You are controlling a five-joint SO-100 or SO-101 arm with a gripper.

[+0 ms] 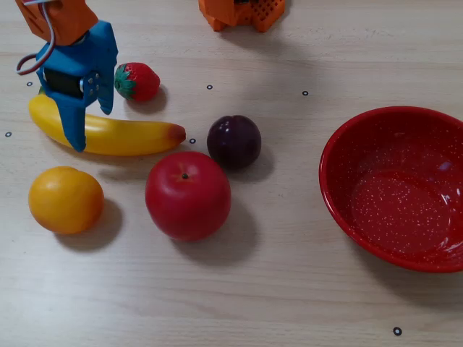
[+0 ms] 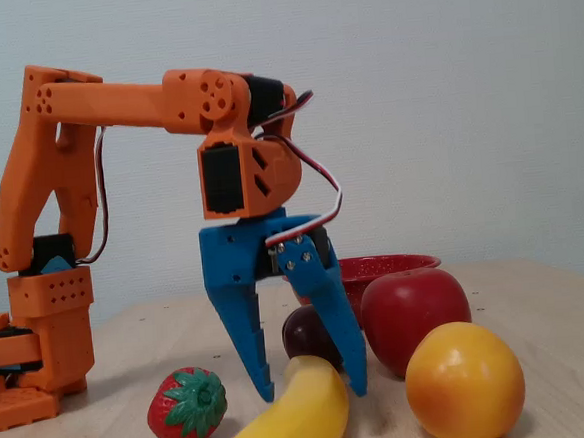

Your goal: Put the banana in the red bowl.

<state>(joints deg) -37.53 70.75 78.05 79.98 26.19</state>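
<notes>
The yellow banana (image 1: pixel 123 137) lies on the wooden table at the left in a fixed view, its brown end pointing right. My blue gripper (image 1: pixel 90 124) stands open over its left part, one finger on each side of it. From the low fixed view the fingertips (image 2: pixel 267 391) reach down beside the banana (image 2: pixel 296 424), with the gripper (image 2: pixel 312 391) straddling it; I cannot tell whether they touch it. The red bowl (image 1: pixel 391 195) sits empty at the far right, and behind the fruit its rim (image 2: pixel 385 265) shows.
A strawberry (image 1: pixel 137 81) lies just behind the banana, next to the gripper. A dark plum (image 1: pixel 234 141), a red apple (image 1: pixel 187 195) and an orange (image 1: pixel 65 199) crowd around the banana. The orange arm base (image 1: pixel 242 13) stands at the back.
</notes>
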